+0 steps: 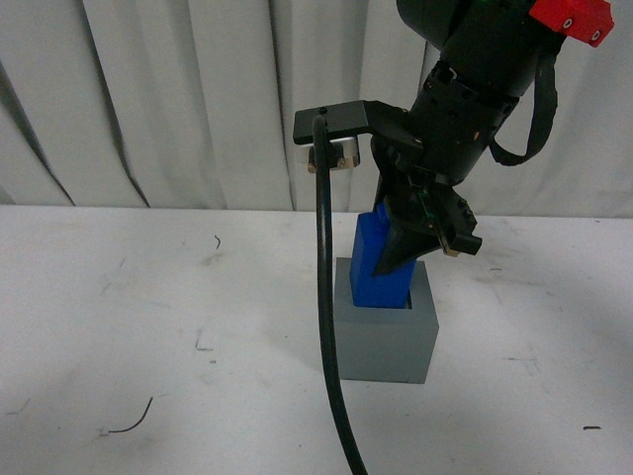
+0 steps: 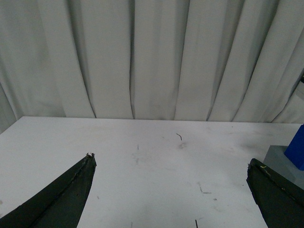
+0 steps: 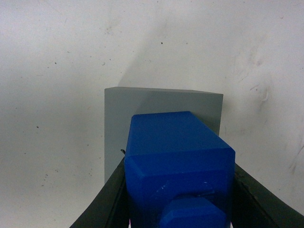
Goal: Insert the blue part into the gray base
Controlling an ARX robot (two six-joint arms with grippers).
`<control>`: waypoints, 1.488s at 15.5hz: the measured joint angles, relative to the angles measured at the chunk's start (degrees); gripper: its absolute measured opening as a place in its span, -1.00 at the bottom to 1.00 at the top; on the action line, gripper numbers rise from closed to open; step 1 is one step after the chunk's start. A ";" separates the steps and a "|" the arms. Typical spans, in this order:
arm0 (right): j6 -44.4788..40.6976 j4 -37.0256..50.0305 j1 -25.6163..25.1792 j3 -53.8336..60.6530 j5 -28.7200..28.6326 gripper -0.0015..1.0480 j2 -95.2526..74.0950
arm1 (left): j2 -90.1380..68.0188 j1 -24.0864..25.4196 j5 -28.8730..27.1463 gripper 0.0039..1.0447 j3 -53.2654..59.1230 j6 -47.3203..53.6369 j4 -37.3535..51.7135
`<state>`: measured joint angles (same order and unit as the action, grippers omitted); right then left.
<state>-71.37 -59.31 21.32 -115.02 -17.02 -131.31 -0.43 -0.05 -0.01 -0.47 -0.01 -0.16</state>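
Observation:
The gray base is a gray cube on the white table, just right of centre in the front view. My right gripper is shut on the blue part, which leans tilted with its lower end at the base's top opening. In the right wrist view the blue part fills the space between the dark fingers, with the gray base behind it. My left gripper is open and empty over bare table. The base's corner and the blue part show at the right edge of the left wrist view.
A thick black cable hangs down in front of the base's left side. White curtains close off the back of the table. Small dark scuffs and a thin wire scrap lie on the tabletop.

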 joint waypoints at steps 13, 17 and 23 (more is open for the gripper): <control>1.11 2.82 0.42 3.45 3.52 0.47 0.00 | 0.00 0.00 0.00 0.88 0.00 0.00 0.00; 1.92 4.17 0.83 3.45 1.46 0.87 0.98 | 0.00 0.00 0.00 0.88 0.00 0.00 0.00; 7.78 20.61 -3.56 16.28 -11.47 0.88 16.74 | 0.00 0.00 0.00 0.88 0.00 0.02 -0.02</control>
<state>-63.59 -38.70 17.76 -98.74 -28.49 -114.56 -0.43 -0.05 -0.01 -0.47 0.01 -0.19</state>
